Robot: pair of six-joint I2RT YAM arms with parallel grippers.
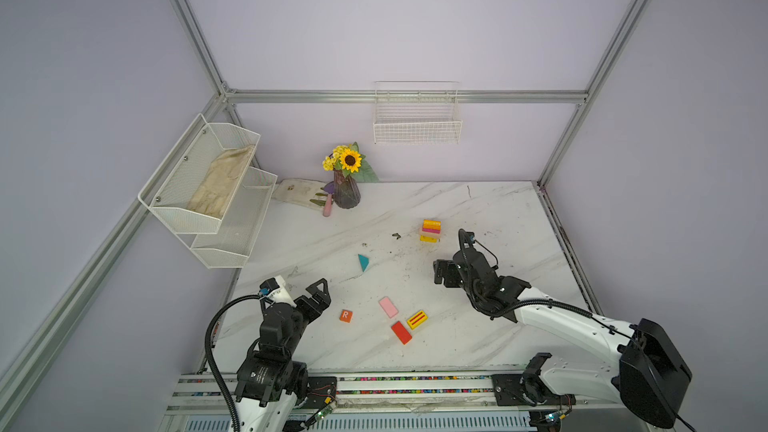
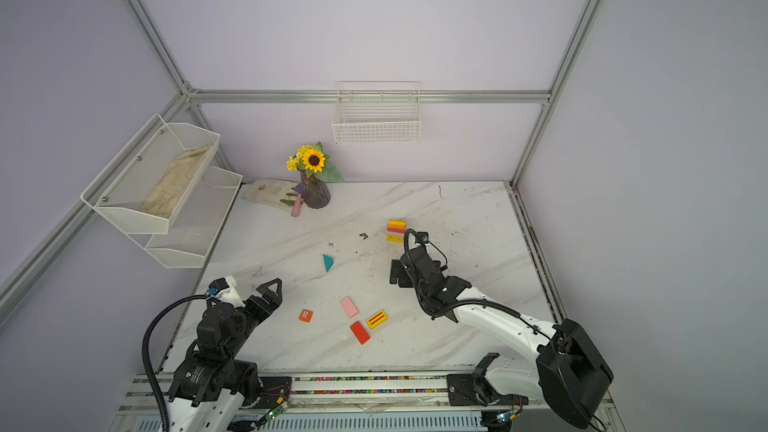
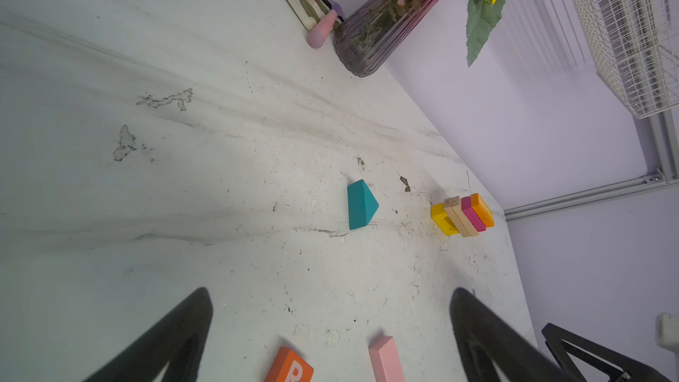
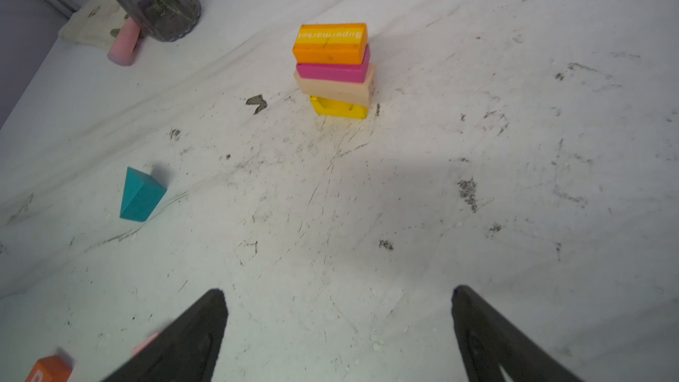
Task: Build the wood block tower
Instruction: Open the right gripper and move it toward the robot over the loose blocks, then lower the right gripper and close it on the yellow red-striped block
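we see the marble table under both arms. our left gripper hangs released and empty beside the orange "r" cube; our right gripper is spread wide, empty too, near the tower but apart. the tower stands slightly right of centre: yellow base, tan, magenta, orange on top. the teal triangle lies alone mid-table; the red slab, pink slab and striped yellow slab cluster near the front.
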